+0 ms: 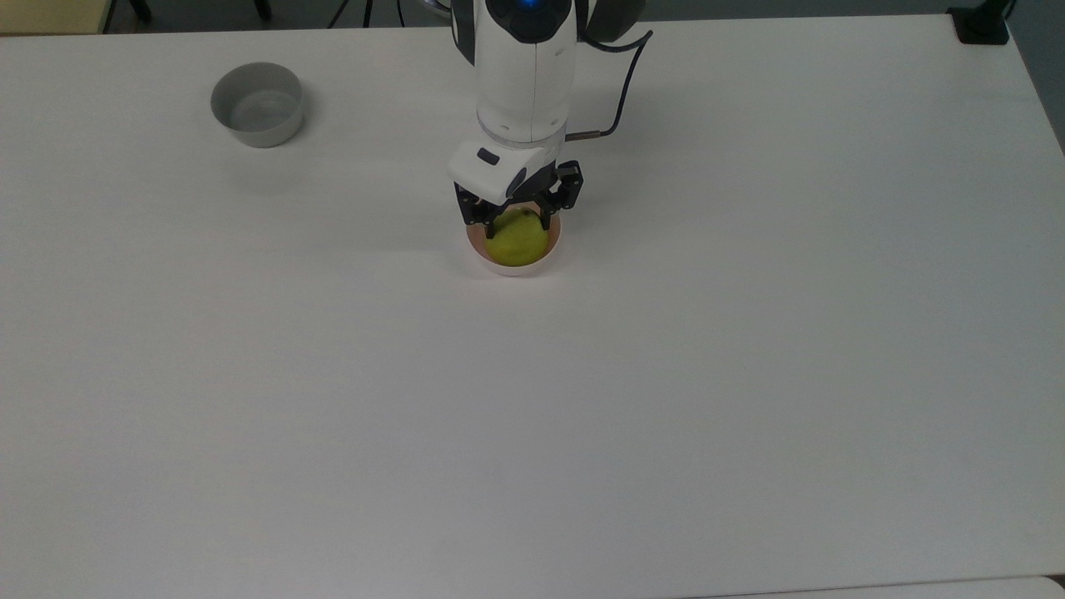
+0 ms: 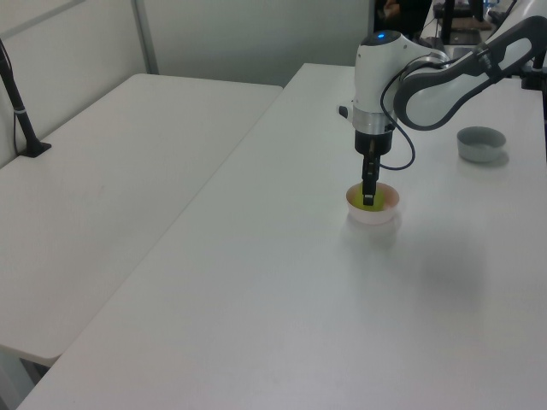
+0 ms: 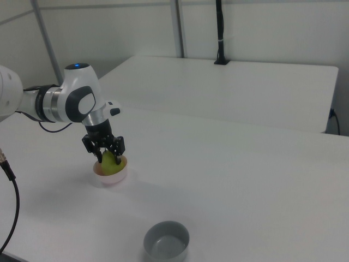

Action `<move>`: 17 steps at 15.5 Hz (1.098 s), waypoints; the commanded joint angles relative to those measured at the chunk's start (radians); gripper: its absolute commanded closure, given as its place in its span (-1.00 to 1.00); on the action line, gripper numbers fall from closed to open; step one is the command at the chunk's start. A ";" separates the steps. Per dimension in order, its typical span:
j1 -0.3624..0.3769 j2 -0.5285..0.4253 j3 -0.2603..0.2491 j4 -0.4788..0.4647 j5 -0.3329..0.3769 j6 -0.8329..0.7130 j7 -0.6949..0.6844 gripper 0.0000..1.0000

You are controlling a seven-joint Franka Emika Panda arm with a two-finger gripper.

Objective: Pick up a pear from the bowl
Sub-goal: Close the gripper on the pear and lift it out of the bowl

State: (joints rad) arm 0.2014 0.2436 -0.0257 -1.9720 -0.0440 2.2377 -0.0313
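Observation:
The yellow-green pear (image 1: 517, 241) sits in the pale pink bowl (image 1: 516, 269) near the middle of the white table, toward the top view's upper half. My gripper (image 1: 517, 223) reaches straight down into the bowl, its two black fingers pressed against the pear's left and right sides, shut on it. In the right view the gripper (image 3: 109, 157) straddles the pear (image 3: 110, 162) inside the bowl (image 3: 112, 179). In the left view the gripper (image 2: 369, 198) stands over the bowl (image 2: 372, 216), and a finger hides a narrow strip of the fruit.
A grey round bowl (image 1: 256, 104) stands apart at the top view's upper left, also seen as the grey bowl (image 3: 166, 240) in the right view's foreground. A black cable (image 1: 620, 83) trails from the wrist. A second white table (image 2: 111, 171) adjoins on the left view's left.

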 commanded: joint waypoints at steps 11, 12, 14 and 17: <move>-0.030 -0.159 0.000 0.140 -0.005 -0.255 0.005 1.00; -0.036 -0.170 0.000 0.171 -0.004 -0.286 0.004 1.00; -0.043 -0.178 0.000 0.237 -0.002 -0.354 0.005 1.00; -0.059 -0.179 -0.005 0.324 0.007 -0.449 0.002 1.00</move>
State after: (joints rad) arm 0.1529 0.0659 -0.0279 -1.7339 -0.0441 1.8871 -0.0312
